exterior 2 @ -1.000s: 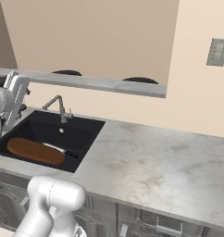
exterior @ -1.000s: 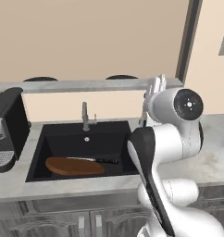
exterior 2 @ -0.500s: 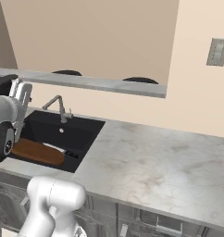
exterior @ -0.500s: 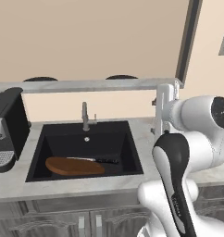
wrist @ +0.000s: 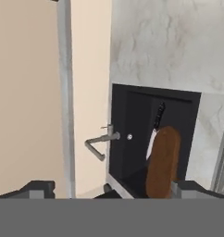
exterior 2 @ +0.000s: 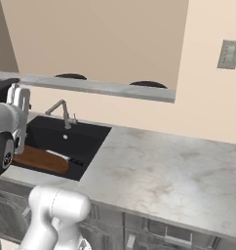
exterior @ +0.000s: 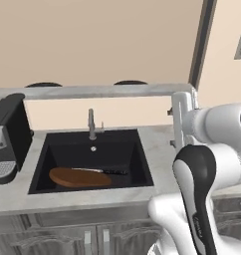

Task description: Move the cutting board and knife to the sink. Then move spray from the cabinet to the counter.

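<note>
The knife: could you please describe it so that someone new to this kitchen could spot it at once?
Find the black sink set into the marble counter. On its floor lies a reddish-brown cutting board. The knife lies along the board's far edge: slim, grey-bladed and black-handled, unlike the broad wooden board.

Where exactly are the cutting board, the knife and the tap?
cutting board (exterior: 80, 178), left base view, middle of its wooden face.
knife (exterior: 115, 172), left base view, black handle.
tap (exterior: 91, 123), left base view, upright stem.
</note>
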